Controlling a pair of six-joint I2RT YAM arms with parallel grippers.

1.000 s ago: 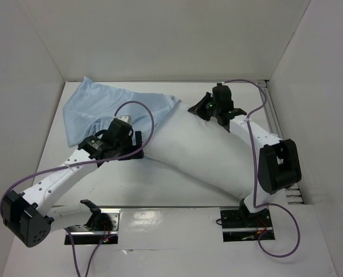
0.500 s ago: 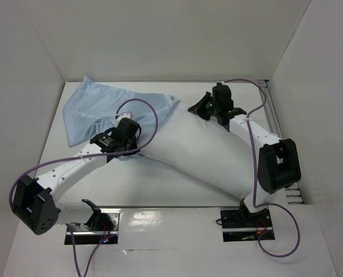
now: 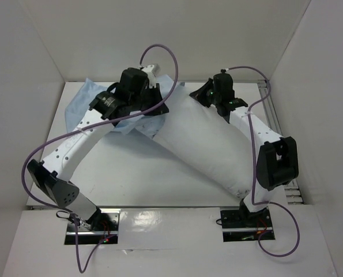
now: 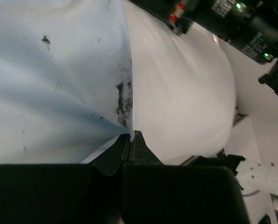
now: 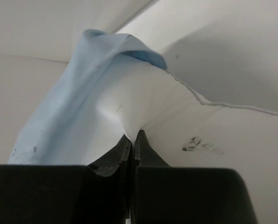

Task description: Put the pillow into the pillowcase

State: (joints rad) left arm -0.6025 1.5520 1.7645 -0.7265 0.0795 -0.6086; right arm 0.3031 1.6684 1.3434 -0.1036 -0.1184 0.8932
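The pillow (image 3: pixel 211 144) lies slantwise on the table (image 3: pixel 125 173), its near end partly behind the right arm. The pillowcase (image 3: pixel 78 104) sits by the pillow's far end, and from above the left arm covers most of it. The left gripper (image 4: pixel 131 139) has its fingers pressed together on the pillowcase's edge, right beside the pillow. The right gripper (image 5: pixel 133 137) nips pale cloth at the pillow's far end. It is the pillow's own corner, not the pillowcase.
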